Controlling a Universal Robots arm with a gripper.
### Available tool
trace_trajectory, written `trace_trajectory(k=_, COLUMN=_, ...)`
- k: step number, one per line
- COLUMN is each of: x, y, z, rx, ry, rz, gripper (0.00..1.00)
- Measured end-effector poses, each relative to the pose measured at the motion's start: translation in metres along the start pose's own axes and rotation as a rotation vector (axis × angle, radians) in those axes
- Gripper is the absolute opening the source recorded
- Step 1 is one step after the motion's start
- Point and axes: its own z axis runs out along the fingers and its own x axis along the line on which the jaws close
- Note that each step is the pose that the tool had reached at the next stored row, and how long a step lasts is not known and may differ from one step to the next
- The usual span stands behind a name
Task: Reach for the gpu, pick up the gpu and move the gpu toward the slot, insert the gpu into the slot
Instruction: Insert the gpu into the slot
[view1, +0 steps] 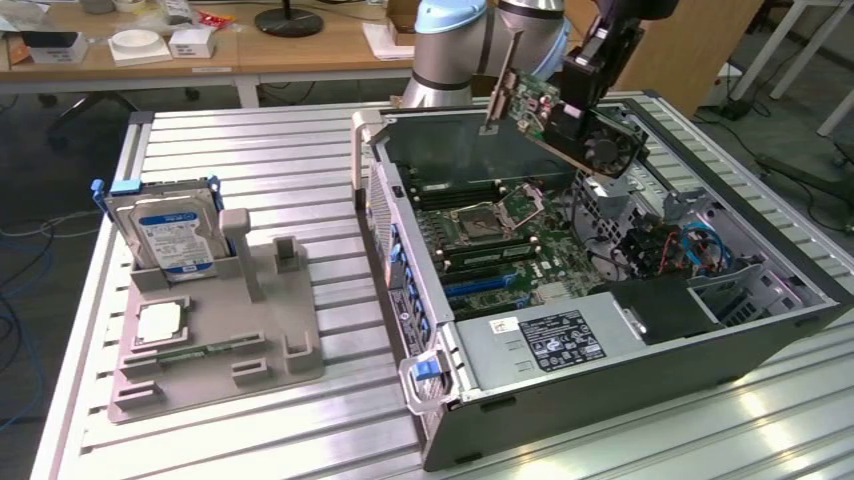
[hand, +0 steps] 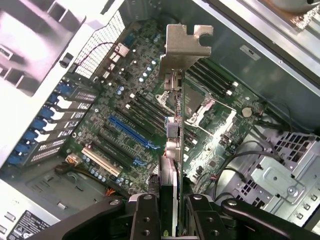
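My gripper (view1: 582, 100) is shut on the gpu (view1: 567, 122), a dark card with a fan and a metal bracket, and holds it tilted in the air above the far part of the open computer case (view1: 641, 330). In the wrist view the gpu (hand: 175, 130) stands edge-on between my fingers (hand: 146, 216), its bracket (hand: 184, 50) pointing away from my gripper (hand: 172, 212). Below it lies the green motherboard (hand: 220, 135). The slot (hand: 129, 131), a long blue connector, sits off to one side of the card's edge and apart from it. In the exterior view the slot (view1: 487, 285) lies nearer the case's front.
The processor socket (view1: 497, 213) and memory slots lie directly under the card. A drive cage with cables (view1: 674, 250) fills the case's side on the exterior view's right. On the exterior view's left, a grey holder (view1: 220, 350) carries a hard drive (view1: 167, 235) and a processor chip (view1: 160, 322).
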Motion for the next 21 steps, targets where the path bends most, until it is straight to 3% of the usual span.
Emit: trace_trajectory(k=21, x=0.0006, y=-0.0008, z=0.0001, rx=0.0009, ry=0.006, rz=-0.21, gripper=0.26)
